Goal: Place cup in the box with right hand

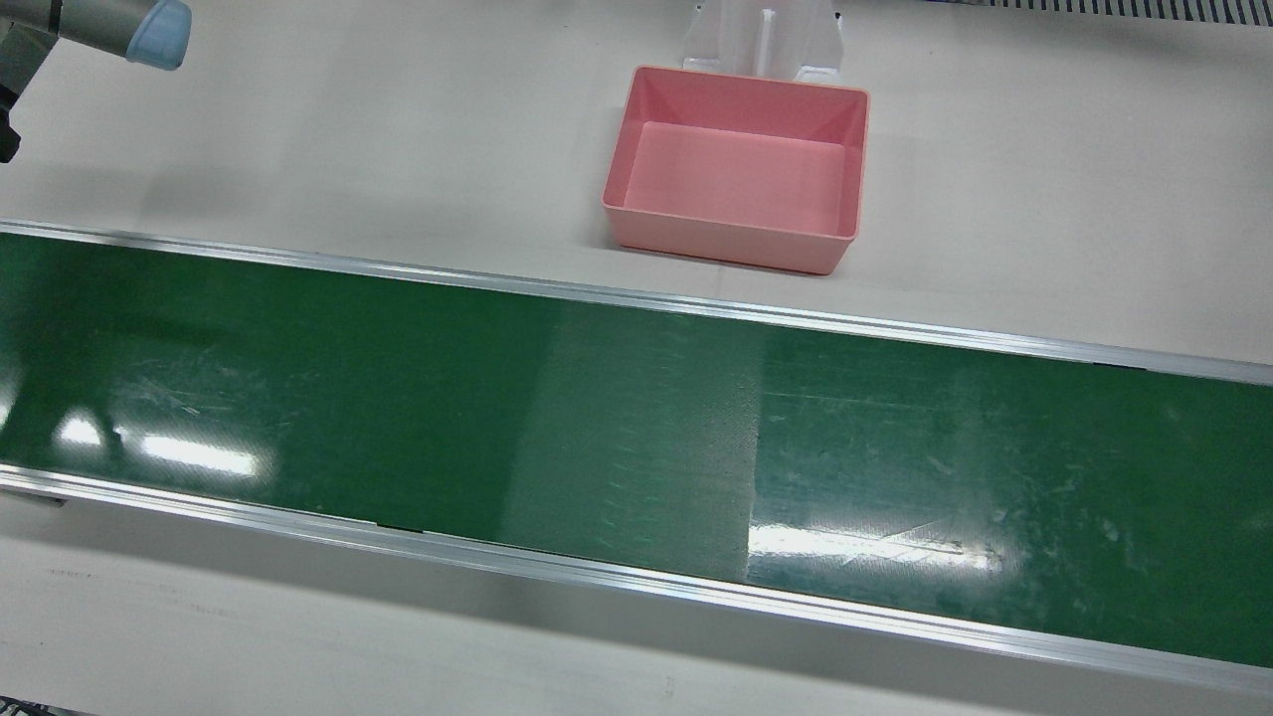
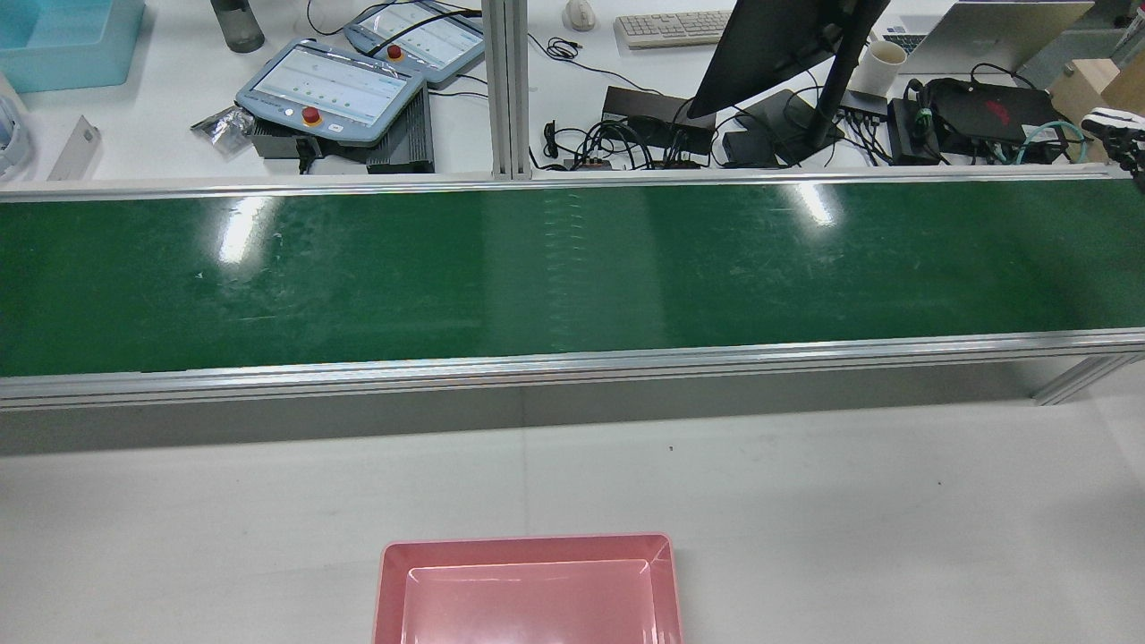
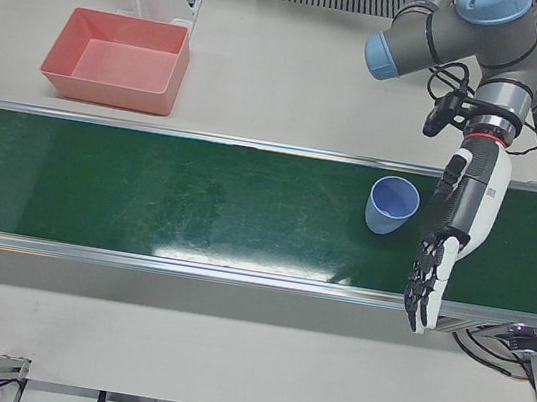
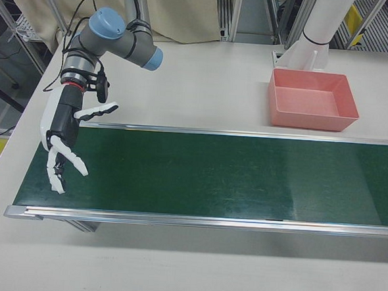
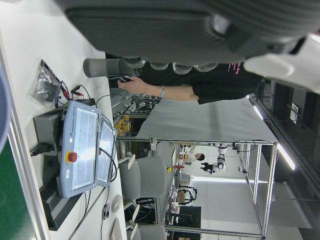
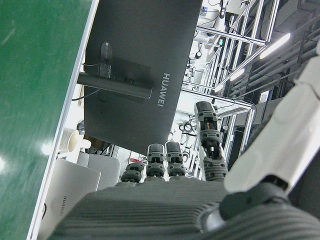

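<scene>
A long green belt with shiny metal rails runs across the pale table. Behind the belt, on a white desk, lie two blue-grey control tablets with red buttons. A dark monitor stands near a tangle of black cables. A white keyboard and a mouse lie farther back. A white mug stands beside the monitor. A light blue bin sits in the far left corner.

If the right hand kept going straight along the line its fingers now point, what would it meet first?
The right hand is open, fingers pointing nearly level toward the operator side above the green belt. Going straight on, it would probably meet the dark monitor behind the belt; nothing shows in between. Its height above the belt is unclear.
</scene>
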Robot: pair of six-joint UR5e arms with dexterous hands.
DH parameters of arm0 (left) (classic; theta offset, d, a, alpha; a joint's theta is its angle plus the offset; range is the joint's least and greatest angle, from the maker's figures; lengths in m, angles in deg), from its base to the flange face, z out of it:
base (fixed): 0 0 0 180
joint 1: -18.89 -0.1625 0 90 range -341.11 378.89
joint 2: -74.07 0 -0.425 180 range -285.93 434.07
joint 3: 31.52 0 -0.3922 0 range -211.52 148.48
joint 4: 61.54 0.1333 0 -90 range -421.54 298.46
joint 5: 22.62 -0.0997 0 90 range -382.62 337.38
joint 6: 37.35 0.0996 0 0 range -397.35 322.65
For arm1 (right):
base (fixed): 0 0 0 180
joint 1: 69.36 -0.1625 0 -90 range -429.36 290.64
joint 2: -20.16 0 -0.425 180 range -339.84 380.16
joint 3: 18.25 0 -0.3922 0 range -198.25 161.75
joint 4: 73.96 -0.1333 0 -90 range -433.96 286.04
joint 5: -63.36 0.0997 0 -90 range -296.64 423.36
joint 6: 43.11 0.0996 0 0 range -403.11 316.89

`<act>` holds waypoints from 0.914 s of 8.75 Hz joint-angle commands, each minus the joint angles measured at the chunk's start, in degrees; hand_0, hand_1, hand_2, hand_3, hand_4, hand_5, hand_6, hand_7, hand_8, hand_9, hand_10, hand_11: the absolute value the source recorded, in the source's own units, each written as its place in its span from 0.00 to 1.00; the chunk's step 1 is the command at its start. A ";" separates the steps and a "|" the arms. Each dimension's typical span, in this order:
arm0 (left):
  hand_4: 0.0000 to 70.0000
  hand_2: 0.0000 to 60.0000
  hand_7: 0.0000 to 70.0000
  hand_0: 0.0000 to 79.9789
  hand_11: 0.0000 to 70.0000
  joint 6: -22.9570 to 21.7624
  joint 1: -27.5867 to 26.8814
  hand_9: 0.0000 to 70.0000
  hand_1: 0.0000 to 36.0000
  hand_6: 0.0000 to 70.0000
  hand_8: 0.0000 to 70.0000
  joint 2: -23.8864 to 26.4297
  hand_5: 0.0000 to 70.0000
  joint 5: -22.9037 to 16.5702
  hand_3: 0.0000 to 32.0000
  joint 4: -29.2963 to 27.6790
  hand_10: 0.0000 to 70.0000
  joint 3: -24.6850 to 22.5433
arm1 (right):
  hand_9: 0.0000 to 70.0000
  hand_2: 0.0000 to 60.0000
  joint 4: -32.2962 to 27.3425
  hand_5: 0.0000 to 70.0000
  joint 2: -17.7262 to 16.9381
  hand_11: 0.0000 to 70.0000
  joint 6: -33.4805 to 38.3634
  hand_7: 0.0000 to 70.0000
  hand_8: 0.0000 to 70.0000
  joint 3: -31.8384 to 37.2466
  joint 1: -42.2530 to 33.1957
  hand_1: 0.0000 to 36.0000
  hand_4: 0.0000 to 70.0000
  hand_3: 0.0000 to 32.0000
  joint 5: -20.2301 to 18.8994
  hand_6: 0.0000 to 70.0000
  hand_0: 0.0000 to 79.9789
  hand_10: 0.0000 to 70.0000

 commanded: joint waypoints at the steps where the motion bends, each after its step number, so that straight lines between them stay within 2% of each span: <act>1: 0.00 0.00 0.00 0.00 0.00 -0.04 0.00 0.00 0.00 0.00 0.00 0.00 0.00 0.00 0.00 0.00 0.00 0.00 | 0.24 0.07 -0.80 0.04 1.85 0.09 -2.08 0.32 0.11 1.47 0.24 0.08 0.35 0.00 -0.02 0.08 0.56 0.05; 2: 0.00 0.00 0.00 0.00 0.00 0.04 0.00 0.00 0.00 0.00 0.00 0.00 0.00 0.00 0.00 0.00 0.00 0.00 | 0.23 0.00 -0.80 0.04 2.63 0.07 -3.56 0.32 0.11 1.48 0.24 0.06 0.37 0.00 -0.02 0.08 0.58 0.04; 3: 0.00 0.00 0.00 0.00 0.00 -0.04 0.00 0.00 0.00 0.00 0.00 0.00 0.00 0.00 0.00 0.09 0.00 0.00 | 0.21 0.08 -0.71 0.04 3.08 0.07 -5.23 0.29 0.10 1.48 0.32 0.15 0.26 0.00 -0.02 0.07 0.57 0.04; 4: 0.00 0.00 0.00 0.00 0.00 -0.05 0.00 0.00 0.00 0.00 0.00 0.00 0.00 0.00 0.00 0.00 0.00 0.00 | 0.18 0.12 -0.71 0.05 3.17 0.08 -6.03 0.25 0.08 1.48 0.41 0.22 0.17 0.00 -0.02 0.07 0.57 0.04; 5: 0.00 0.00 0.00 0.00 0.00 0.04 0.00 0.00 0.00 0.00 0.00 0.00 0.00 0.00 0.00 0.00 0.00 0.00 | 0.16 0.12 -0.71 0.06 3.08 0.08 -6.13 0.22 0.07 1.56 0.41 0.25 0.12 0.01 -0.11 0.06 0.58 0.04; 6: 0.00 0.00 0.00 0.00 0.00 0.04 0.00 0.00 0.00 0.00 0.00 0.00 0.00 0.00 0.00 0.00 0.00 0.00 | 0.14 0.04 -0.80 0.06 3.08 0.08 -6.04 0.21 0.06 1.56 0.41 0.20 0.12 0.03 -0.11 0.06 0.59 0.04; 7: 0.00 0.00 0.00 0.00 0.00 0.04 0.00 0.00 0.00 0.00 0.00 0.00 0.00 0.00 0.00 0.00 0.00 0.00 | 0.14 0.18 -0.80 0.06 3.08 0.07 -5.95 0.20 0.06 1.56 0.33 0.27 0.07 0.04 -0.19 0.06 0.56 0.04; 8: 0.00 0.00 0.00 0.00 0.00 -0.04 0.00 0.00 0.00 0.00 0.00 0.00 0.00 0.00 0.00 0.00 0.00 0.00 | 0.14 0.09 -0.80 0.05 3.08 0.07 -5.78 0.20 0.06 1.48 0.41 0.21 0.09 0.04 -0.28 0.05 0.57 0.03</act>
